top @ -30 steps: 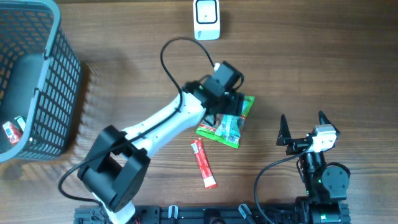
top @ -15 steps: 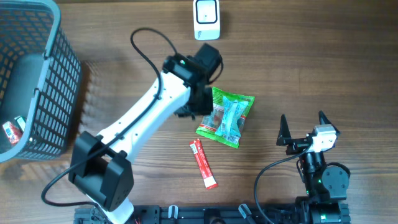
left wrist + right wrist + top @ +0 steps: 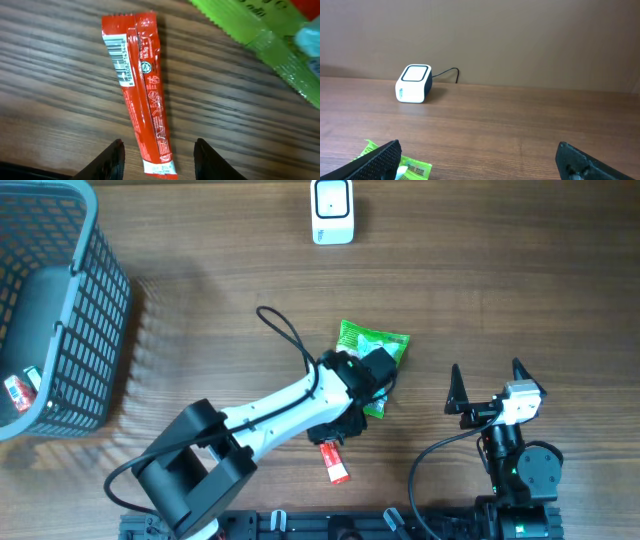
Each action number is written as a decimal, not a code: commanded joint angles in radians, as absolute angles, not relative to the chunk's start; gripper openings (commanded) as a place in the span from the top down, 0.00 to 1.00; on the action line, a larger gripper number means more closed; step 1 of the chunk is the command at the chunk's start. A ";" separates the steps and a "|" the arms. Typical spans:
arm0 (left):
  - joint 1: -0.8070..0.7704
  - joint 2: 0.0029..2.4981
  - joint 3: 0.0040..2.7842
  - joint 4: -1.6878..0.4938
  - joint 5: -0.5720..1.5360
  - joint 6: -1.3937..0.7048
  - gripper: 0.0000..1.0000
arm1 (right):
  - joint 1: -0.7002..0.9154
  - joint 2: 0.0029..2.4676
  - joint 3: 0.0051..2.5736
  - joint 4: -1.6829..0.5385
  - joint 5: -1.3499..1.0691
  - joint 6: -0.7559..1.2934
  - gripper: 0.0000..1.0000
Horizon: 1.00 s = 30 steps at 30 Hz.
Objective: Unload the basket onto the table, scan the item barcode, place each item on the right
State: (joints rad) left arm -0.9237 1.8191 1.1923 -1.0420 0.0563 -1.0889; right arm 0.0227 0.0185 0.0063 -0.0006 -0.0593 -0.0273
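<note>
My left gripper [image 3: 159, 161] hangs over the narrow red foil stick sachet [image 3: 145, 95], which lies flat on the wooden table [image 3: 50, 60] just beside the crinkled green plastic snack packet [image 3: 260, 35]. The jaws stand partly apart and hold nothing, with one finger on either side of the sachet's near end, clear of the foil. Its long axis runs away from the gripper, leaning slightly, with the barcode face up at the far end. The fingers therefore span the narrow width, which I judge right for a pinch. The left arm is far nearer. My right gripper [image 3: 488, 372] sits spread wide and empty, well apart. The white box scanner [image 3: 332, 210] waits near the table's far edge.
</note>
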 commanded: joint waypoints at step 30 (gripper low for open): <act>-0.737 1.791 1.051 -0.883 0.050 -0.963 0.96 | 0.019 0.014 0.005 0.002 -0.051 -0.019 0.00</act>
State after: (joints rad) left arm -0.7963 1.8183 1.0580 -0.8825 0.0769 -1.1118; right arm 0.0227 0.0185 0.0063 -0.0006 -0.0593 -0.0273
